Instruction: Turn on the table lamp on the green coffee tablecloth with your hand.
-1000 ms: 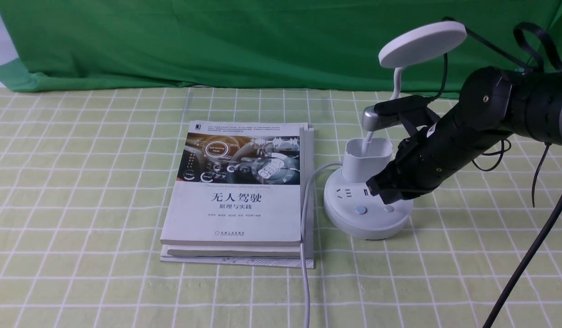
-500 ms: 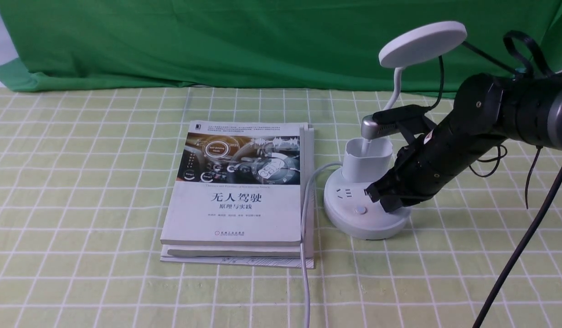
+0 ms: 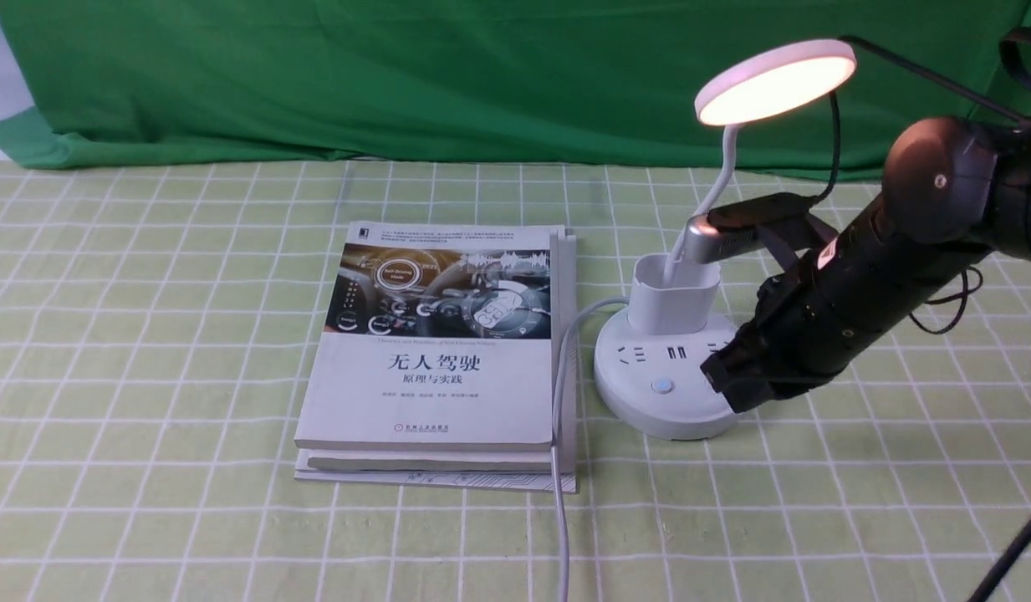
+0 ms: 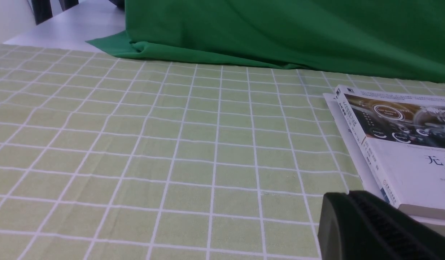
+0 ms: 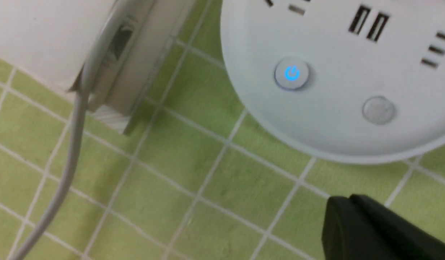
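One step left: the table lamp (image 3: 773, 82) glows.
The hand (image 3: 724, 380) (closed, empty) hangs just beside it; lift clear.

The green coffee tablecloth (image 3: 147, 334) on the worktop (image 4: 60, 30) lay open across the whole left half, from the near edge back to the backdrop cloth (image 3: 398, 75). A stack of books (image 3: 440, 368) filled the middle. A white cord (image 3: 558, 485) ran along the stack's right side to the near edge. Just right of it stood the table lamp (image 3: 657, 405), its disc head (image 3: 774, 79) overhanging. The right end effector (image 3: 727, 383), closed, crowded the base's right side. The near strip was free.
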